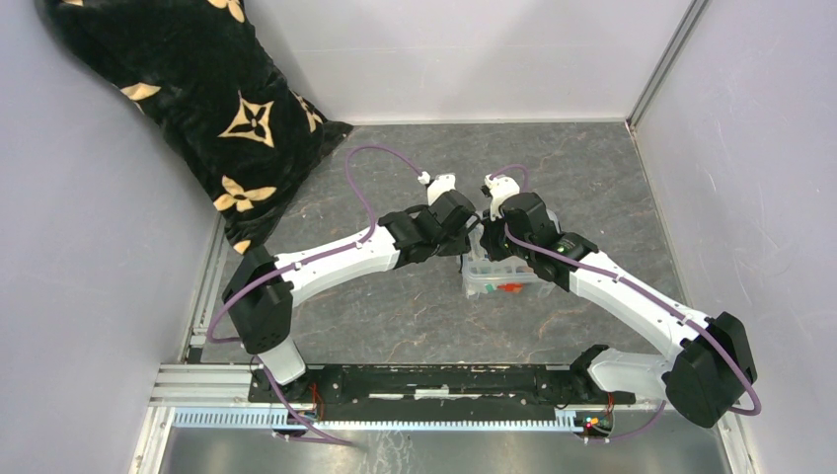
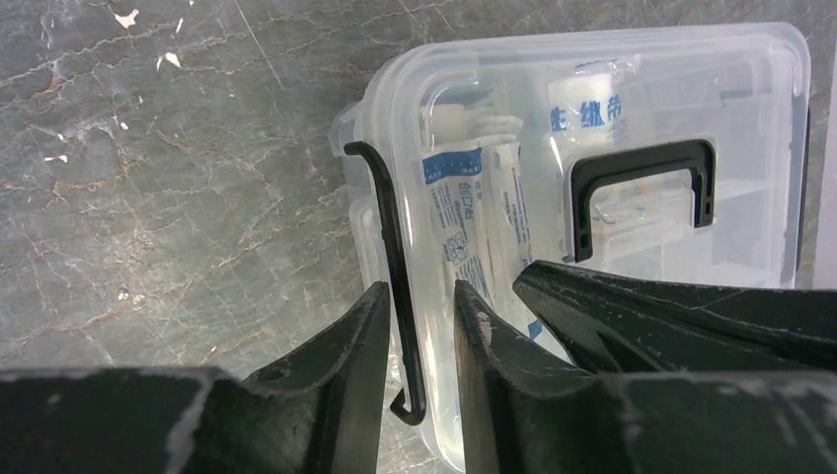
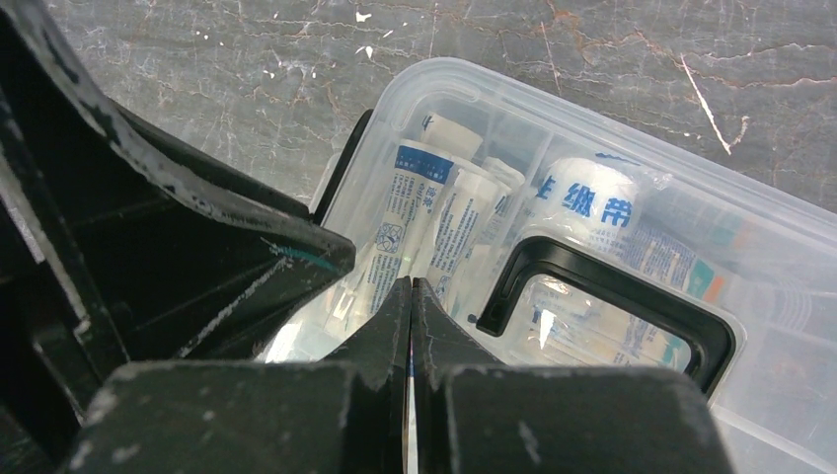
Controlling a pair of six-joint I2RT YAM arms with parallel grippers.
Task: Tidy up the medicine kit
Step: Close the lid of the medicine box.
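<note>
Medicine kit (image 1: 501,280) sat lidded at mid-desk (image 1: 395,321). Left end effector (image 2: 421,301) stood partly released, its fingers straddling the kit's black side clip (image 2: 388,222) without clamping it. Right end effector (image 3: 412,293) was clenched and empty, its tips over the lid (image 3: 691,197).

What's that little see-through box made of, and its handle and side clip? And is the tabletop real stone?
Medicine kit: clear, glossy plastic by the look; the packets inside show through the lid and walls. Handle and side clip: black and matte, probably moulded plastic. Tabletop: grey with pale marble-like veins, but I cannot tell whether it is stone or a printed surface.
</note>
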